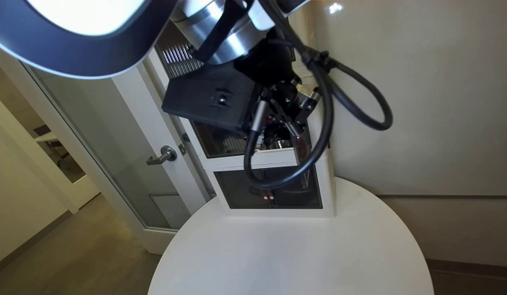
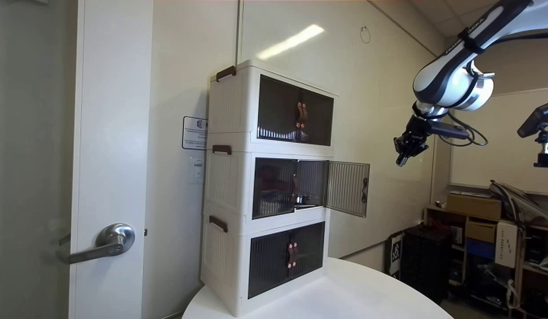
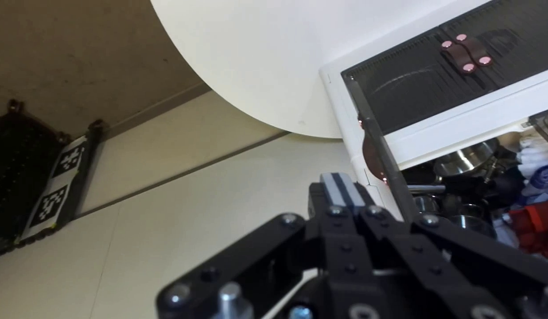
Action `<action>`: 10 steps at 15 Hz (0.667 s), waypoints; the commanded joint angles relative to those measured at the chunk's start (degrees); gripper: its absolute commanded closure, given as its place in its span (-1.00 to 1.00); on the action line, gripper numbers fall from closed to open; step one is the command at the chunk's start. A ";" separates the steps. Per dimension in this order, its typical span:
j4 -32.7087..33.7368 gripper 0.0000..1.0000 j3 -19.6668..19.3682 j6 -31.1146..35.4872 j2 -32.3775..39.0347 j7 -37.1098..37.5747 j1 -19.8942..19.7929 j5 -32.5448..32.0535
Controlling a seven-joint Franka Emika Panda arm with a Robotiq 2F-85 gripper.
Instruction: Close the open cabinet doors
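Gripper (image 3: 342,190) clenched, nothing held, apart from open door (image 2: 347,188). Pushing at a bad angle, it could slip off or shove the cabinet (image 2: 226,184)

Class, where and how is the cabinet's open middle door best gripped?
Best, I think, by the brown strap handle near the free edge of the door, jaws opened first and coming from the outer face, away from the cabinet: the door stands swung out and the strap bows off that side.
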 commanded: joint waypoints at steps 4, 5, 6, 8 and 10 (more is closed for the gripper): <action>4.13 0.99 0.70 0.89 3.38 3.30 -3.88 -12.72; 4.21 0.99 0.72 2.64 4.03 4.44 -4.24 -14.87; 4.12 0.99 0.75 4.65 4.62 5.81 -4.56 -17.35; 4.29 0.99 0.66 8.23 5.98 9.81 -5.11 -23.27; 4.90 0.99 -0.13 11.67 7.59 17.40 -5.19 -32.56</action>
